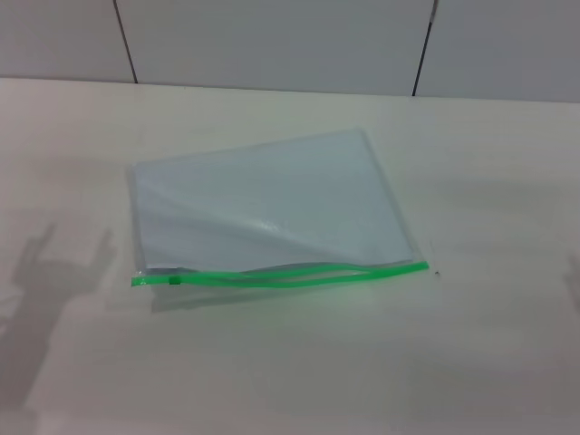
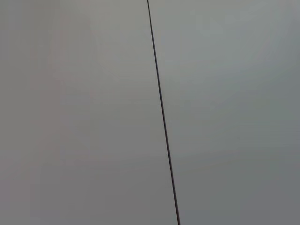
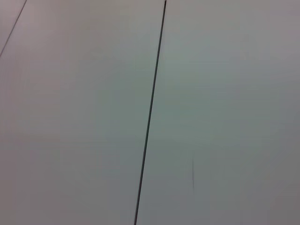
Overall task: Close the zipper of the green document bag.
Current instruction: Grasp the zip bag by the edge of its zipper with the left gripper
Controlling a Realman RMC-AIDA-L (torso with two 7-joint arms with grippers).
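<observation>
The green document bag [image 1: 272, 204] lies flat near the middle of the table in the head view, a translucent pale blue-grey pouch turned slightly askew. Its zipper [image 1: 290, 275] is a bright green strip along the bag's near edge. The small darker slider [image 1: 174, 280] sits at the strip's left end, and the two strip halves gape apart along the middle. Neither gripper appears in any view. A gripper-shaped shadow [image 1: 63, 263] falls on the table left of the bag. Both wrist views hold only grey wall panels.
The pale table [image 1: 299, 372] spreads wide around the bag on all sides. Grey wall panels with dark seams [image 1: 127, 41] stand behind the table's far edge. A faint shadow touches the table's right edge [image 1: 573, 272].
</observation>
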